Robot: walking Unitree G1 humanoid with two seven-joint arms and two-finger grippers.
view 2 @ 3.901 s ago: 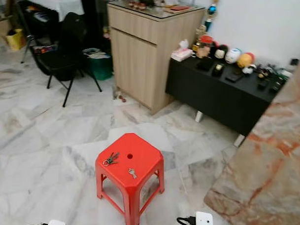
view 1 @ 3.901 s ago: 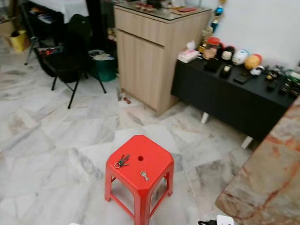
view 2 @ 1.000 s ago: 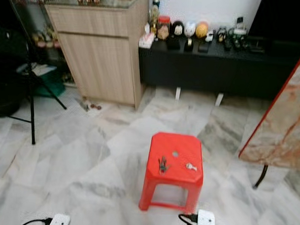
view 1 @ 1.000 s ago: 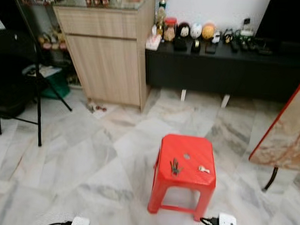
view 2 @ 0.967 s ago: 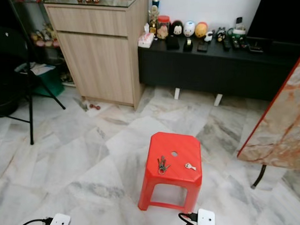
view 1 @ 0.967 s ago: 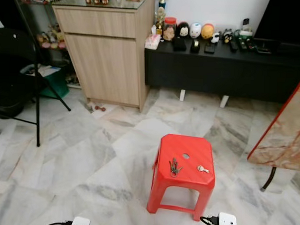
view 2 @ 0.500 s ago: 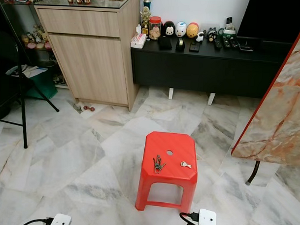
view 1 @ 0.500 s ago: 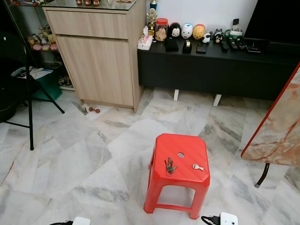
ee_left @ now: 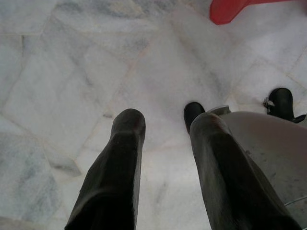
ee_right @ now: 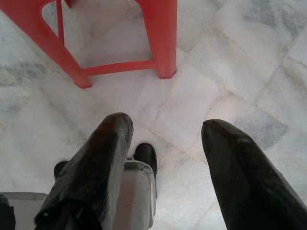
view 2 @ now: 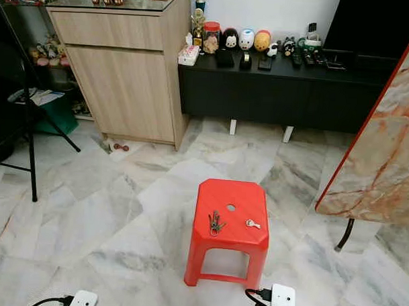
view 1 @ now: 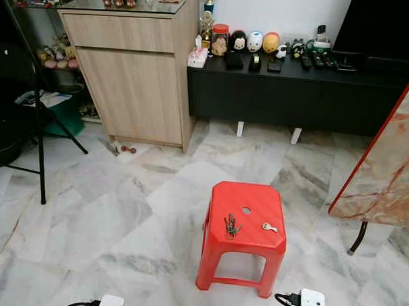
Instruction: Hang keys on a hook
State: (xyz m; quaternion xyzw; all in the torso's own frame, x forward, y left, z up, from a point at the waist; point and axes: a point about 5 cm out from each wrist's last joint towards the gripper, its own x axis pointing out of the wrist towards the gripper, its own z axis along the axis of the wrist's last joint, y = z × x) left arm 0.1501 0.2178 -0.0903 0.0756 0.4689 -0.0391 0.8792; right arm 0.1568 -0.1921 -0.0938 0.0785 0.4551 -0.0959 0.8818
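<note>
A bunch of keys [view 1: 231, 226] lies on top of a red plastic stool [view 1: 245, 208] on the marble floor ahead of me. A single small key [view 1: 270, 228] lies a little to its right on the same stool top. My left gripper [ee_left: 165, 122] hangs open over the bare floor, with a corner of the stool [ee_left: 230, 9] far beyond its fingers. My right gripper [ee_right: 165, 129] also hangs open, empty, pointing at the floor beside the stool's legs [ee_right: 163, 43].
A wooden cabinet [view 1: 136, 77] and a low black sideboard [view 1: 287, 92] with figurines stand against the far wall. A black folding chair [view 1: 17, 119] is at the left. A marble-patterned table [view 1: 385, 173] juts in at the right. White parts of my own arms show at the bottom.
The camera turned and settled over the last seconds, bringing the stool and sideboard square in front. The keys lie where they were. Since half a second ago almost nothing has shifted.
</note>
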